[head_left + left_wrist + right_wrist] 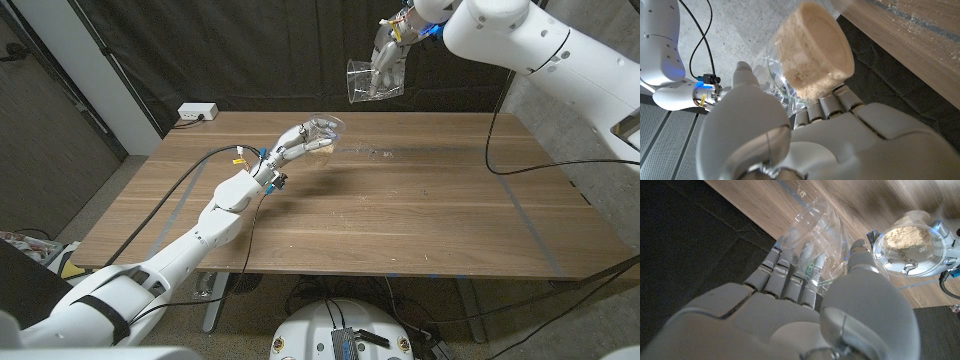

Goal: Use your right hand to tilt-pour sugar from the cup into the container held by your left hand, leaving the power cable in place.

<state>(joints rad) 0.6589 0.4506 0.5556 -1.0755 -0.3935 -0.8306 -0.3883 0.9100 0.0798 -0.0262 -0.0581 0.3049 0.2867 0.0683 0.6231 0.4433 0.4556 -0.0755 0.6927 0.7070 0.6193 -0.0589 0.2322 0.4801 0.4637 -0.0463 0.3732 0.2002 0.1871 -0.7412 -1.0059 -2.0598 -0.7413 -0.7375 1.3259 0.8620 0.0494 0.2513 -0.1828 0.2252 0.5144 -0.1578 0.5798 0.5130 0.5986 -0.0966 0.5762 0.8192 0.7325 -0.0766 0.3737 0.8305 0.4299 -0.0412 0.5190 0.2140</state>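
**Ana:** Sugar first. Where is it?

**Ben:** Pale brown sugar [812, 55] sits packed in the bottom of the clear container [322, 133]. The left robot hand [290, 146] grips that container, its fingers wrapped round the wall, and holds it up over the middle of the far half of the wooden counter [400, 220]. From the right wrist camera you look straight into its round mouth and see the sugar inside.

**Ana:** And the cup?

**Ben:** The right robot hand [385, 60] holds the clear plastic cup [372, 80] high above the far edge of the counter, against the black curtain [250, 50]. The cup lies tilted, mouth turned towards the left side. Its fingers [790, 277] press along the cup wall and the thumb closes on the other side. I see no sugar through the cup's wall.

**Ana:** Are cup and container touching?

**Ben:** No, they are apart; the cup hangs higher and further back, to the right of the container.

**Ana:** Anything on the wood?

**Ben:** A thin scatter of grains [385, 155] lies on the counter right of the container. A black power cable [530, 165] runs across the far right corner and off the right edge. A white power strip [198, 112] sits beyond the far left corner.
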